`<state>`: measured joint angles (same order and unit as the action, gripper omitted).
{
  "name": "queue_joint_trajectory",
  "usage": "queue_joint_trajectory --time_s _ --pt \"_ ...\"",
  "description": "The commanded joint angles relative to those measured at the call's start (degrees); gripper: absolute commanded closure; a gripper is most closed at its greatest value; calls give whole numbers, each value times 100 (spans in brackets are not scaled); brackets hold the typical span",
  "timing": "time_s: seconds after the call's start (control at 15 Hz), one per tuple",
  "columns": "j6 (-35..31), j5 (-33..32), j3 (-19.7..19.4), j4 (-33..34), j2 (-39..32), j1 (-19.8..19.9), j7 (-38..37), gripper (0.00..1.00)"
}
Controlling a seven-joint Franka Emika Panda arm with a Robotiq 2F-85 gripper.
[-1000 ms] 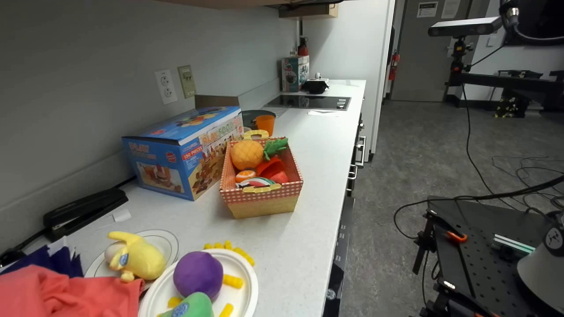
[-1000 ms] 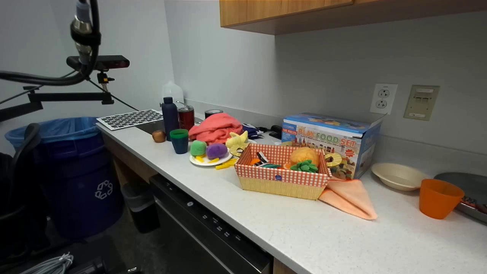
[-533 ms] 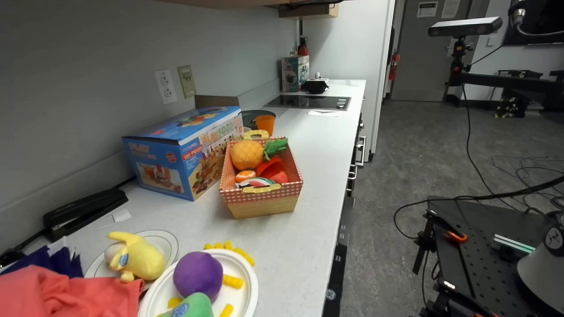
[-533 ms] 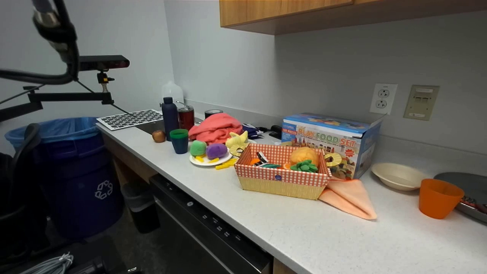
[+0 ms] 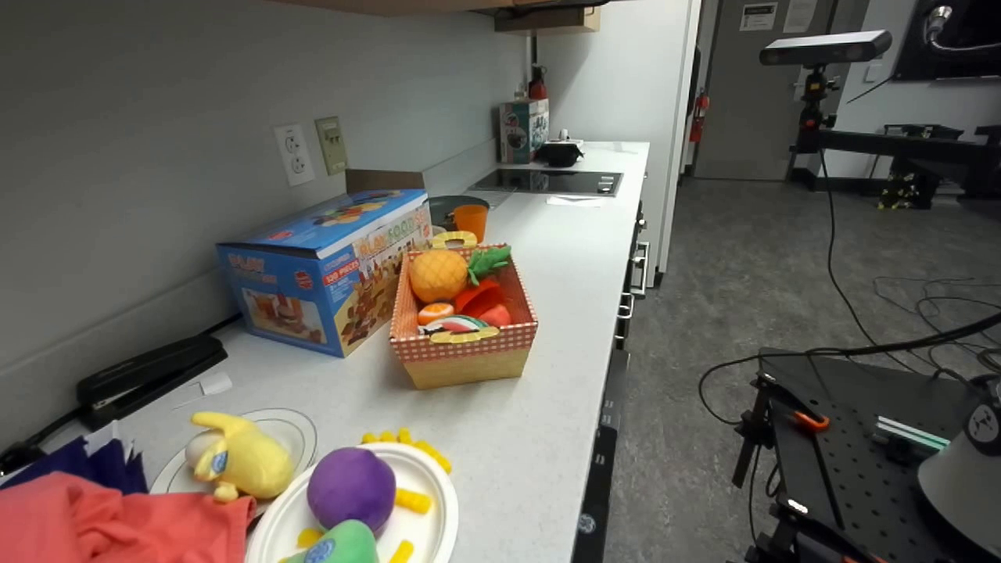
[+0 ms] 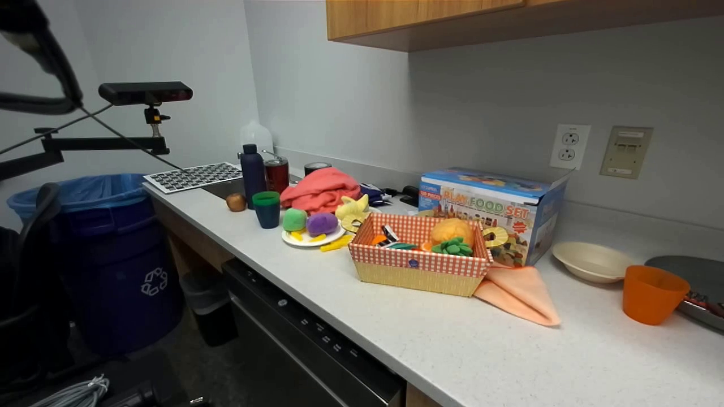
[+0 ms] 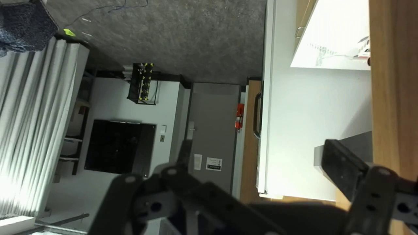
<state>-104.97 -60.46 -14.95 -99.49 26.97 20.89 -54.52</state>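
Wooden cabinet [image 7: 385, 81] along the right edge of your wrist view, nearest your pincer [image 7: 259, 147], which is spread wide; can't tell whether they touch. Grey door [image 7: 212, 124] shows through the gap. In both exterior views you've got the checked basket [image 6: 418, 277] on the table [image 6: 543, 362], toy pineapple [image 6: 452, 232] inside, food-set box [image 6: 481, 206] just beside, orange cup [image 6: 653, 294] farther off.

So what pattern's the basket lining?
The lining is red-and-white gingham, clearest in an exterior view.
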Motion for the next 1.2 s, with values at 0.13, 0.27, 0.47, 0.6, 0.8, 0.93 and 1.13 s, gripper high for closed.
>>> queue_joint_trajectory --time_s 0.13,0.27,0.47,0.6,0.8,0.93,1.13 --pt "-94 -578 9 202 -32 22 -281 0" --pt "88 -605 46 232 17 -33 -220 0" --pt "371 -390 154 186 204 -138 -12 0" --pt "541 -275 203 250 252 -212 97 0" --pt "586 27 194 357 330 -373 276 0" --pt "353 406 115 377 418 -535 427 0" --pt "321 950 520 -32 842 -741 413 0"
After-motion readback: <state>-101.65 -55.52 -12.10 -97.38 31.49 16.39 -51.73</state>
